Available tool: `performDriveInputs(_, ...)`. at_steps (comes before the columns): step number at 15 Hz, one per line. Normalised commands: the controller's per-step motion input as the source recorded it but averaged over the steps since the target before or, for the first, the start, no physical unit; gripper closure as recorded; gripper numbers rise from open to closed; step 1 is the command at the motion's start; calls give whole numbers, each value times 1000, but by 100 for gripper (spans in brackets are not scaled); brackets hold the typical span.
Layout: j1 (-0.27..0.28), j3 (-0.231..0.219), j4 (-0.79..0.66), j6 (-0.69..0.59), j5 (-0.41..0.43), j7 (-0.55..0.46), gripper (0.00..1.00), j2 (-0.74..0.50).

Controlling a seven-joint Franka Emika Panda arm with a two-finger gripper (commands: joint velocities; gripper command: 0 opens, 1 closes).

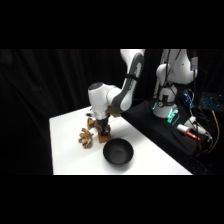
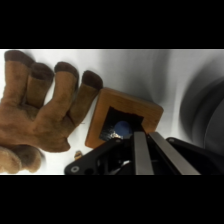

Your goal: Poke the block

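Reddish-brown block [image 2: 126, 116]: wooden, with a dark square recess holding a pale-blue spot; it lay on the white desk [image 1: 67, 145], between the tan glove and the black bowl.
My tool [image 1: 102, 128]: it came down from above right onto the block; in the wrist view my two fingers [image 2: 142, 155] lay side by side, pressed together, their tips at the edge of the dark recess, pinching nothing.
Contact: my fingertips looked to be touching the block's top, though I could not tell how firmly.
Tan glove [image 2: 37, 107]: lumpy leather work glove with dark-tipped lobes, just beside the block; one lobe reached the block's edge.
Black bowl [image 1: 118, 151]: upright on the desk, near the block on the side towards the desk's front edge, apart from it.
My arm [image 1: 127, 80]: white, reaching over the desk from the upper right.
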Motion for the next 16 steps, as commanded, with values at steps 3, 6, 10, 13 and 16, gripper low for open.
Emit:
performDriveInputs(3,25,8,-51,-137,-29,14,100,-294)
performDriveInputs(6,30,3,-27,-346,-49,10,100,-361)
performDriveInputs(10,7,33,17,-496,-28,-57,100,-357)
performDriveInputs(13,4,35,75,-472,-12,-71,100,-293)
performDriveInputs(16,7,26,110,-442,-3,-56,100,-258)
